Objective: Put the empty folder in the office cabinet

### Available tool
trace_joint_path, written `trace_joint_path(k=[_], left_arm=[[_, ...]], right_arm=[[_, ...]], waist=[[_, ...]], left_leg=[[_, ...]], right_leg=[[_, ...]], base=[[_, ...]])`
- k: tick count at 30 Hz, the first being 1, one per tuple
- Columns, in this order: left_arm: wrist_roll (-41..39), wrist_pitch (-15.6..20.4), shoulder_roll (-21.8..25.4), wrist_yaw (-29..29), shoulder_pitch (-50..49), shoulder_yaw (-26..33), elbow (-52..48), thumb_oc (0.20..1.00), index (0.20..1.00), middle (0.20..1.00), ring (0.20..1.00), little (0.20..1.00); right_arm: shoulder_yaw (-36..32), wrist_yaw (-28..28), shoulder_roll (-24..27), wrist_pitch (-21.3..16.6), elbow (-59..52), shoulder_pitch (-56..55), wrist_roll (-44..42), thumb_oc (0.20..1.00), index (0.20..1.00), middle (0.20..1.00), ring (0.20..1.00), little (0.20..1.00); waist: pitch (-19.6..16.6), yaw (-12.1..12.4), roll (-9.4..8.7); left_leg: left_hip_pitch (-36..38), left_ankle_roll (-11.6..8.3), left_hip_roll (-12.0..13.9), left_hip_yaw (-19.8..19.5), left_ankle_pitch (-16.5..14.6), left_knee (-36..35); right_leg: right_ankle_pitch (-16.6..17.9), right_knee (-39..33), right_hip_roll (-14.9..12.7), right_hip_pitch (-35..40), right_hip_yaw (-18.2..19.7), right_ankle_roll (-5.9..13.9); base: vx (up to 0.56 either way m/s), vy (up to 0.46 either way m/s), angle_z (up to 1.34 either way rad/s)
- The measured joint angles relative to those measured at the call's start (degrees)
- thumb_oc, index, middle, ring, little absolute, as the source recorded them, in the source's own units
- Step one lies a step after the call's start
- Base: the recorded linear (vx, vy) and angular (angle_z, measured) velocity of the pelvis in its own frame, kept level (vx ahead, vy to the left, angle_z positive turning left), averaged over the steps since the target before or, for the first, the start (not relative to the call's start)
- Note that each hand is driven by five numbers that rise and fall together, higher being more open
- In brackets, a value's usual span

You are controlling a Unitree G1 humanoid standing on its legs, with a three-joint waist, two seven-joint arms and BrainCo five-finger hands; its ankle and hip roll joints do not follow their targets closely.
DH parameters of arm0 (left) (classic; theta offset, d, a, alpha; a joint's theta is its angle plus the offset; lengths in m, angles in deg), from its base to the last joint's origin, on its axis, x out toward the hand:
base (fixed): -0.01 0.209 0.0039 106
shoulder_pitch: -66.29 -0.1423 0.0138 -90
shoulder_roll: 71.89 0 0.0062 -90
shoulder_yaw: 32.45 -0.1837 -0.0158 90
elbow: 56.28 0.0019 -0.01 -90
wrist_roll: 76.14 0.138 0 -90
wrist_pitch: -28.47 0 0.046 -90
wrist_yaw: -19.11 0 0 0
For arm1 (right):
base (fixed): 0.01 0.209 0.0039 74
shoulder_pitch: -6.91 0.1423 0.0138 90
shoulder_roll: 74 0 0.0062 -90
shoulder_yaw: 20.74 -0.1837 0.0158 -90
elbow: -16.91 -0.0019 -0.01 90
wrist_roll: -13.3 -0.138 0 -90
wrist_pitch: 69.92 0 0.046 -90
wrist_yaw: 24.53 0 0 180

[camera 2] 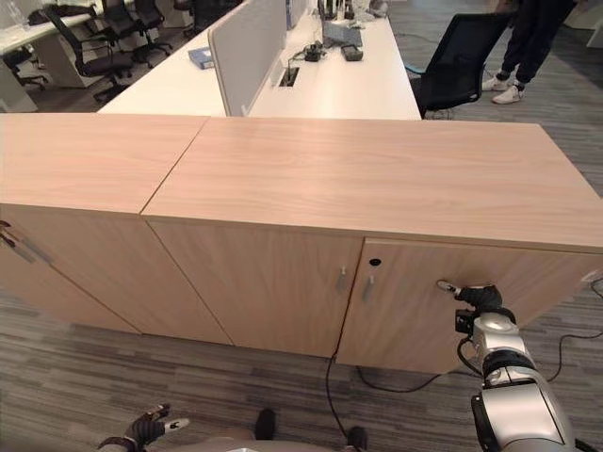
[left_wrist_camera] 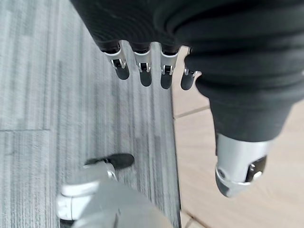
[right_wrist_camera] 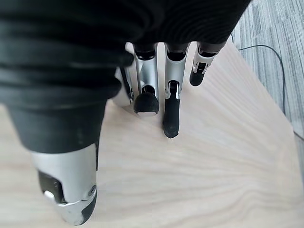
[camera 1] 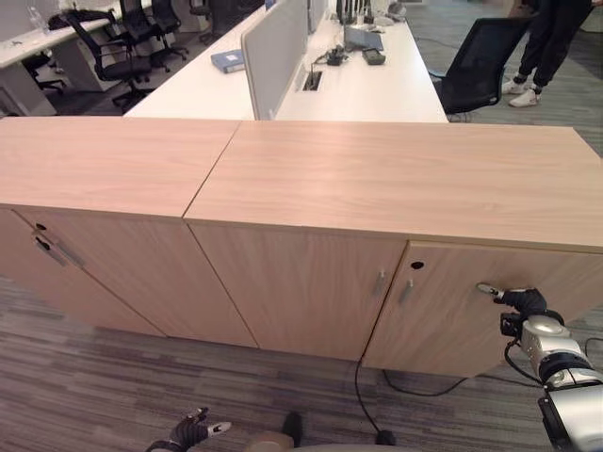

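Left eye view is showing the left robot hand (camera 1: 191,431) hanging low over the grey carpet (camera 1: 85,395) with its fingers (left_wrist_camera: 142,71) straight and spread, holding nothing. Further right, the office cabinet (camera 1: 396,179) is standing with its left door shut and its right door (camera 1: 462,320) swinging slightly ajar. The right robot hand (camera 1: 513,301) is pressing against that door's face, fingers (right_wrist_camera: 171,114) extended on the wood, clamped on nothing. Behind, a blue folder (camera 1: 227,60) is lying on the white bench (camera 1: 377,89).
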Motion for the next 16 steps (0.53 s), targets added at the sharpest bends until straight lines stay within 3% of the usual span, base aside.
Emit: trace_joint_path(k=[3,5,7,11,16], left_arm=[[0.0,0.2,0.1,-0.9,-0.1,0.7,3.4,1.000,1.000,1.000,1.000,1.000],[0.0,0.0,0.4,-1.1,0.7,6.9,11.3,1.000,1.000,1.000,1.000,1.000],[0.0,-0.1,0.5,-0.8,-0.6,8.9,11.7,1.000,1.000,1.000,1.000,1.000],[0.1,0.7,0.5,-1.1,-0.1,9.2,10.4,1.000,1.000,1.000,1.000,1.000],[0.2,1.7,0.4,-2.2,0.5,9.0,10.2,1.000,1.000,1.000,1.000,1.000]], right_arm=[[0.1,0.2,-1.3,-0.3,-3.0,-1.2,-0.9,1.000,1.000,1.000,1.000,1.000],[-0.8,0.3,-6.9,-2.0,-18.7,-12.9,-0.7,1.000,1.000,1.000,1.000,1.000],[1.6,-2.6,-11.9,-3.8,-26.2,-23.0,-0.6,1.000,1.000,1.000,1.000,1.000],[1.9,-4.4,-16.5,-4.1,-19.9,-27.5,3.3,1.000,1.000,1.000,1.000,1.000],[4.5,-7.5,-17.3,-1.4,-8.3,-32.8,11.2,1.000,1.000,1.000,1.000,1.000]], waist=[[-0.8,-1.0,0.63],[-2.0,-3.5,0.63],[-3.2,-3.9,1.02],[-3.6,-4.2,1.66],[-4.0,-5.0,1.77]], left_leg=[[0.1,-0.18,0.2,0.2,-0.1,0.0],[1.3,-0.47,0.5,1.1,0.0,0.0],[1.6,-0.99,0.5,2.1,-0.7,0.0],[3.2,-1.56,0.6,3.8,-1.2,0.0],[4.0,-1.65,1.0,5.2,-2.0,0.0]], right_leg=[[0.1,0.0,0.2,-0.1,0.2,-0.11],[0.6,0.0,0.3,0.0,0.4,-0.86],[0.9,0.0,0.2,0.6,0.6,-1.63],[0.7,0.0,0.4,1.0,1.8,-1.82],[0.5,0.0,0.7,1.1,3.3,-2.13]], base=[[-0.01,-0.047,-0.05],[0.00,-0.064,-0.05],[-0.01,-0.046,-0.16],[-0.01,-0.051,-0.21],[-0.01,-0.037,-0.17]])
